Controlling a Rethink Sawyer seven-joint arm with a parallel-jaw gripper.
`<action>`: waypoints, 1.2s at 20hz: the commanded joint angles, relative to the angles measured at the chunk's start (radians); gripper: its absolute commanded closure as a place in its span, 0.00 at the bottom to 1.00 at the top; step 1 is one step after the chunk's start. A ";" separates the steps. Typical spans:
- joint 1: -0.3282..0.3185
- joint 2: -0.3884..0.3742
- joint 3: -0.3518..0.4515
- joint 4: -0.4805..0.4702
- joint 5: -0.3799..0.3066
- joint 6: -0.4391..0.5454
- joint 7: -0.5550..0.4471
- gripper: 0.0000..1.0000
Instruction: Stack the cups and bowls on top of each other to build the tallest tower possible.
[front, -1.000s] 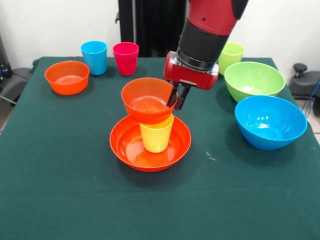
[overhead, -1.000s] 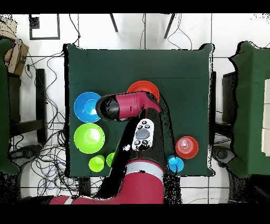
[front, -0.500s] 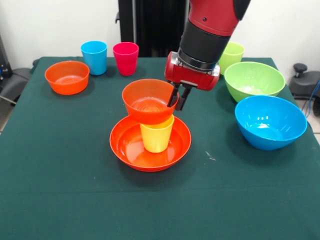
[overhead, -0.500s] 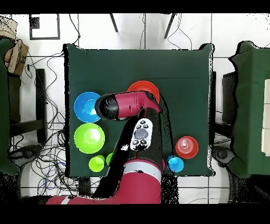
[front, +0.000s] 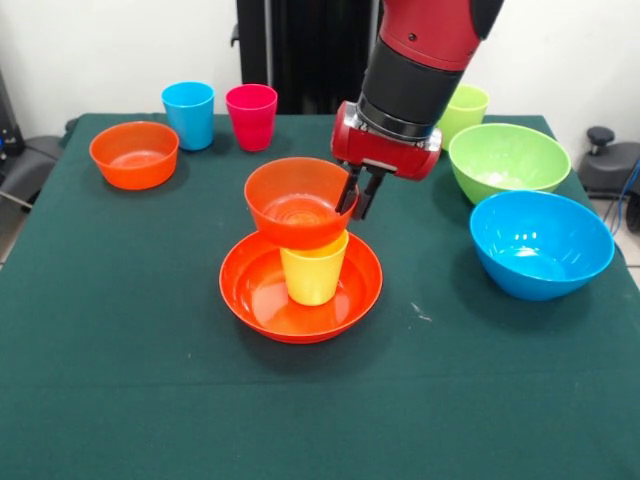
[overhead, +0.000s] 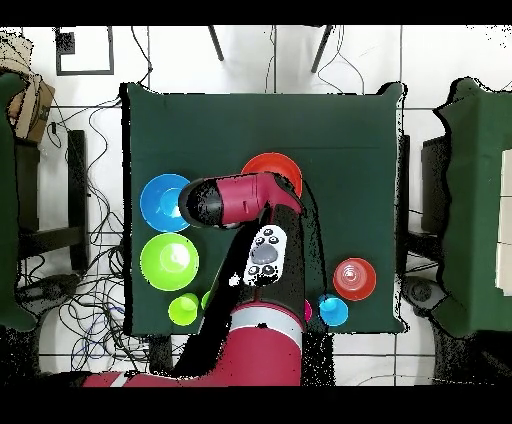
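Pinching the rim of the small orange bowl (front: 297, 202), the gripper (front: 357, 196) is barely shifting from a second ago, settling it onto the yellow cup (front: 313, 267) in the wide orange bowl (front: 300, 286); release looks near.

Glossy red arm (front: 430, 30) with a black wrist band.

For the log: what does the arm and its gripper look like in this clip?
The arm is glossy red with a black ribbed band above a red, rounded wrist block. The gripper has two short, thin black fingers under a small pale plate. From overhead, the arm shows a black end cap and a grey oval panel with dark buttons.
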 joint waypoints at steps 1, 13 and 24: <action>0.006 0.013 0.069 -0.031 0.029 -0.033 0.119 1.00; 0.005 0.010 0.071 -0.024 0.034 -0.038 0.122 1.00; 0.013 0.005 0.066 -0.013 0.038 -0.058 0.132 0.00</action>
